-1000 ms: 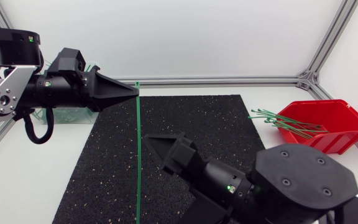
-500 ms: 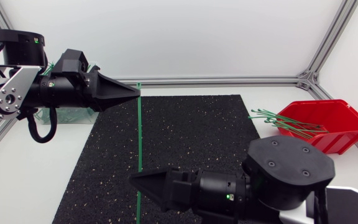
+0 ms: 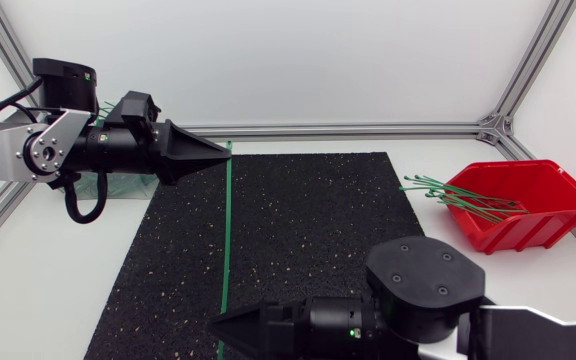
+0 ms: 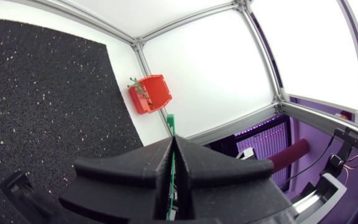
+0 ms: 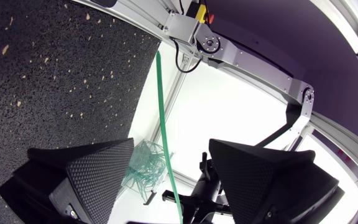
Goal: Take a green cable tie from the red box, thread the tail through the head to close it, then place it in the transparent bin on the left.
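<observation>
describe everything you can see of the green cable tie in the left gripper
The green cable tie is a thin, straight plastic strip, not looped yet. The left gripper is shut on it near the head, which pokes out past the fingertips. Its tail runs over the black mat and passes between the open fingers of the right gripper, apparently untouched there.

Matt blk speckled mat (image 3: pixel 298 230) & glossy plastic red box (image 3: pixel 533 218).

Mat (image 3: pixel 318 220) right of cable tie (image 3: pixel 226 240) open up to red box (image 3: pixel 533 210). Tie strung btwn both arms bars crossing; right arm (image 3: pixel 428 295) blocks near edge.
</observation>
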Tool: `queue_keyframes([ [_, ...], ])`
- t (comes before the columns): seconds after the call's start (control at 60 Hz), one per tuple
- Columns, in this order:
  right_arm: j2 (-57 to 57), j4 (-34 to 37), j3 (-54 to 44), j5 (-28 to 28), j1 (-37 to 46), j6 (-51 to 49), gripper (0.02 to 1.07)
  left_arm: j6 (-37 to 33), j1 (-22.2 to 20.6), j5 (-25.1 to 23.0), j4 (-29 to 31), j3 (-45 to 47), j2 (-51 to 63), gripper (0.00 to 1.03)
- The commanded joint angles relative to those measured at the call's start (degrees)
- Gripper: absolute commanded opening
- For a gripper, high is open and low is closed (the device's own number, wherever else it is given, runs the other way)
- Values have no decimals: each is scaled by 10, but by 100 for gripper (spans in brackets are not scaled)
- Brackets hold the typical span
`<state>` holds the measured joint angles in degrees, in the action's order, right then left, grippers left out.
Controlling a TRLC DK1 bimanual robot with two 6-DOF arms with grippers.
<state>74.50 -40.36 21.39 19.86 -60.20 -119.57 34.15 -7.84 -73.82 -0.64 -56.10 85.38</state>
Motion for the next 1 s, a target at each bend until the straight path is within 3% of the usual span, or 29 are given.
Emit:
queue_keyframes([
  [0.0,21,-21,-11,11,1,4,81,25,12,-17,-1,-17,26,4],
  [0.333,45,-33,-19,26,1,22,69,58,11,-18,-4,-40,65,4],
  [0.983,60,-48,-10,29,2,25,29,51,5,-18,-12,-35,73,4],
])
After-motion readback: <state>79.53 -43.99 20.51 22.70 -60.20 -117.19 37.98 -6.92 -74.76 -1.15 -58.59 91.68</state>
